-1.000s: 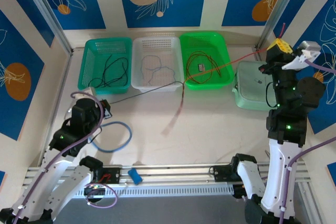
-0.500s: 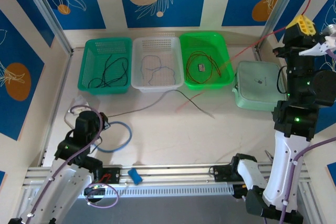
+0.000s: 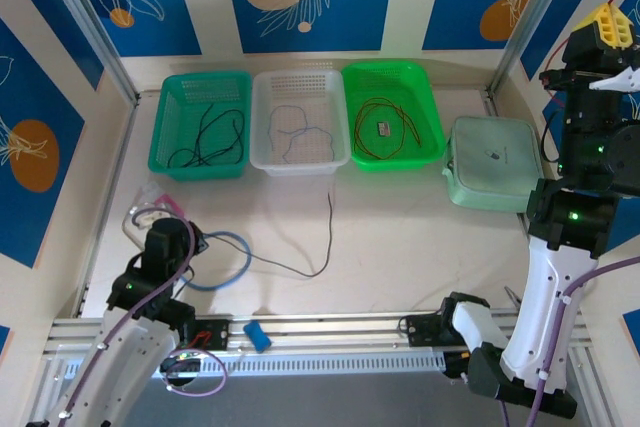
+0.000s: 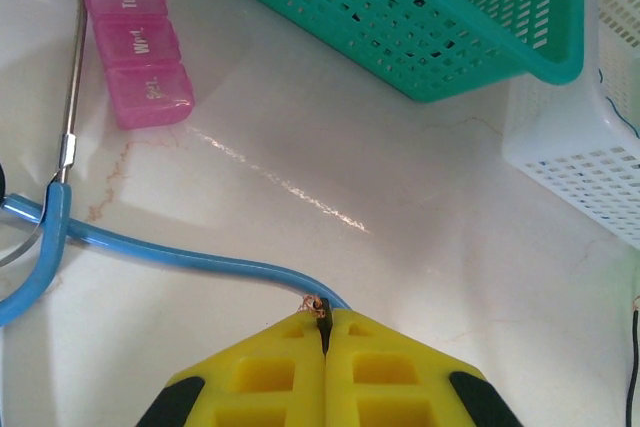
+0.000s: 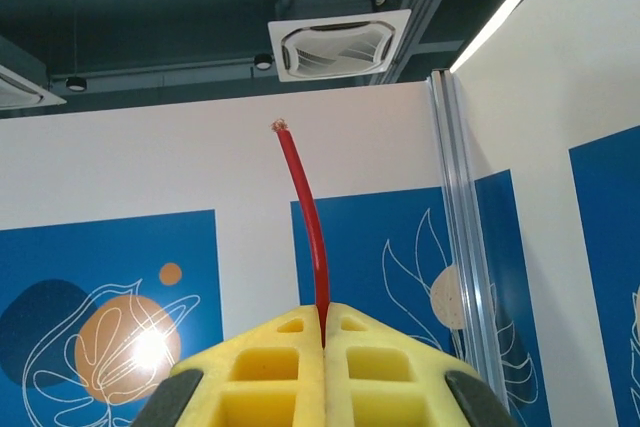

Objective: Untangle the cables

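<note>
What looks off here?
The right claw points at the ceiling, pinching a red wire whose bare tip sticks up. One black wire lies loose on the table, one end in the shut left claw.

A teal basket [image 3: 205, 77], white basket [image 3: 297, 75] and green basket [image 3: 390, 66] wall the far edge, a mint case [image 3: 492, 162] the right. The middle tabletop [image 3: 420, 247] lies open, crossed by a black cable [image 3: 329, 237].

red cable [image 5: 310, 227] visible in right claw [image 5: 325, 315], pill box [image 4: 138, 47] lettering blurred
</note>
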Motion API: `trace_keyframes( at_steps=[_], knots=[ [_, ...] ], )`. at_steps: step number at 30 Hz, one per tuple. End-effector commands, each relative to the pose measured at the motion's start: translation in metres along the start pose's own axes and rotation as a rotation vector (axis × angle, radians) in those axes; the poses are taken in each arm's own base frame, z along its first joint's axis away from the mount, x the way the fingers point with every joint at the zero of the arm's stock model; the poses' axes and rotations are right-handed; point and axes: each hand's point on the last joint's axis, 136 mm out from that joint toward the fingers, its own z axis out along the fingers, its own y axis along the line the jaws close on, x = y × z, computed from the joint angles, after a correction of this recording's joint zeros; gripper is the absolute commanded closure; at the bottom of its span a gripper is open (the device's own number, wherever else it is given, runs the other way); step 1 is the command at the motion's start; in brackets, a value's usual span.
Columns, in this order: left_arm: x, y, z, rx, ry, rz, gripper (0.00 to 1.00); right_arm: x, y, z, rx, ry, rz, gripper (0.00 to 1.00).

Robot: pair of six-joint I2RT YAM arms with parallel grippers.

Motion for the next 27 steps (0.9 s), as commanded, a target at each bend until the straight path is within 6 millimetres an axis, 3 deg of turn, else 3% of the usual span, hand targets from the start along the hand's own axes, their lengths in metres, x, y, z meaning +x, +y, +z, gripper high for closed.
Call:
trace_keyframes(
  at_steps=[1,14,20,27],
  knots=[
    [-0.02,-0.027,-0.008,0.085,-0.022,-0.013,1.0,0.0,0.003,-0.006,-0.014,0.002,0.027,1.0],
    [-0.105,-0.139,-0.053,0.366,-0.078,0.032,1.0,0.067,0.003,-0.02,-0.034,0.188,0.224,1.0],
    [-0.146,-0.193,-0.084,0.53,-0.135,0.033,1.0,0.078,0.006,-0.028,-0.039,0.222,0.273,1.0],
    [-0.189,-0.231,-0.114,0.614,-0.227,0.071,1.0,0.086,0.007,-0.035,-0.037,0.248,0.283,1.0]
  ],
)
